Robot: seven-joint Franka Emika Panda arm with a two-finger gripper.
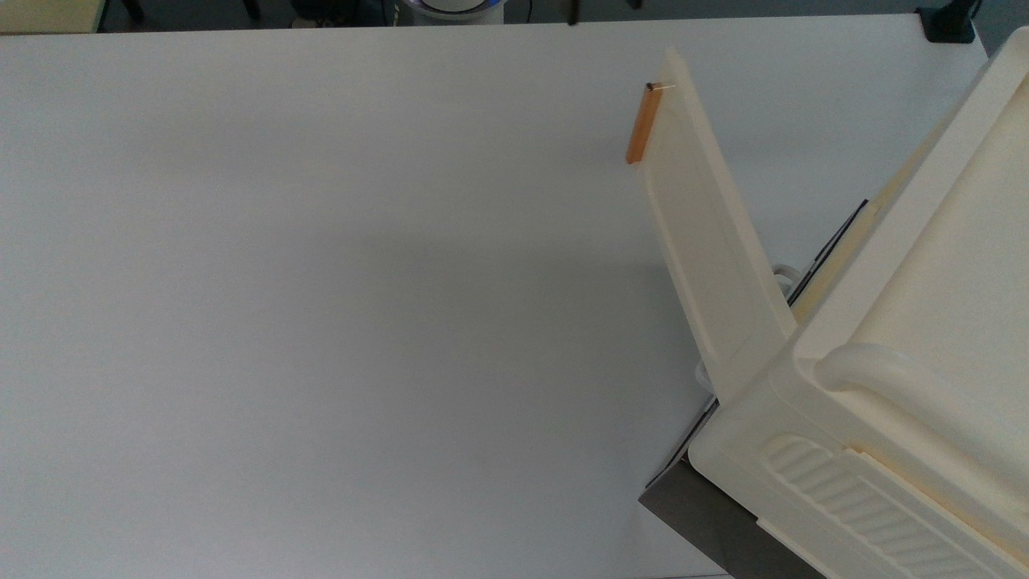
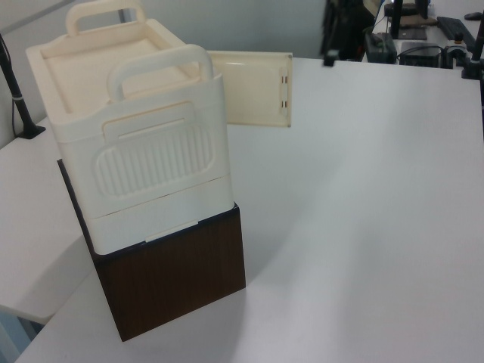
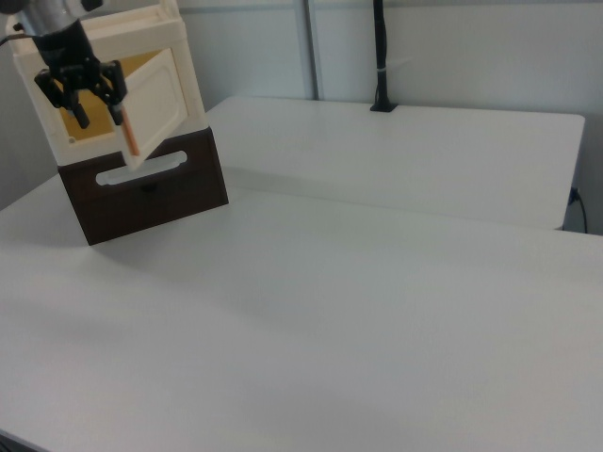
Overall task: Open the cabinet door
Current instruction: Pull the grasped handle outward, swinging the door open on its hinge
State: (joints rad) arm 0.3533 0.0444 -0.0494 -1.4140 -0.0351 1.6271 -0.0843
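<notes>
Beside the black gripper, the smooth cream plastic cabinet door carries a copper-coloured handle above a dark wood-grain base.
</notes>
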